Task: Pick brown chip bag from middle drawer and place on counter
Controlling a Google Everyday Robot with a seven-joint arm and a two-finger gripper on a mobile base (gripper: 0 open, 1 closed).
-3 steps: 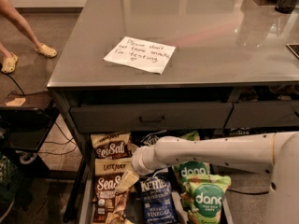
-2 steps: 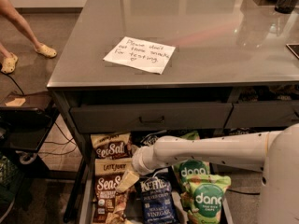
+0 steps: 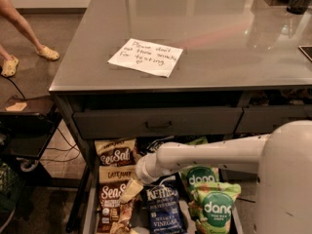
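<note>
Down low — jaws (state unclear) over brown chip bag (image 3: 108, 201), middle drawer (image 3: 90, 222), left side.

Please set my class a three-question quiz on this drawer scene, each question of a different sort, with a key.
1. True or false: the note lies on the counter.
2. The hand, low in the drawer, hangs over: A the counter, B a brown bag, C the note.
3. Fill in: between the brown bag and the green bags lies the ____.
Key: 1 true; 2 B; 3 blue bag.
</note>
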